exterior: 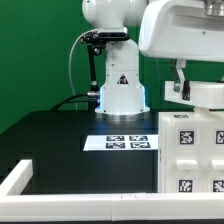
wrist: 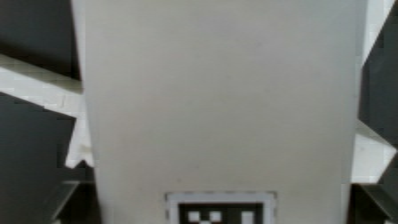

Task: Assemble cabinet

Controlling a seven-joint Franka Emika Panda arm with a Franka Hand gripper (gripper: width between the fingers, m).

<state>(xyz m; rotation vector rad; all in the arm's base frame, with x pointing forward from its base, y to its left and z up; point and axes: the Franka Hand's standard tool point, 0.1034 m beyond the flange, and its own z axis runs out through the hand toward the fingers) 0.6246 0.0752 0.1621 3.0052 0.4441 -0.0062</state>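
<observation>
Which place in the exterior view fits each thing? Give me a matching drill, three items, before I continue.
Things:
1. marker board
2. cabinet body
3. robot base

Places:
A. at the exterior view's right edge, under the arm
B. at the back, against the green wall
C. flat on the black table, in front of the base

Pairs: 1-C, 2-A, 3-B

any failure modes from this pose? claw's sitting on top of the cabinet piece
1. The claw sits low over the cabinet, contact hidden; a poorly seated grip could tilt or drop it.
2. The cabinet stands beside the marker board; sliding it toward the exterior view's left could cover the tags.
3. In the wrist view the white panel fills the frame, hiding nearly everything else, so alignment cues are few.
</observation>
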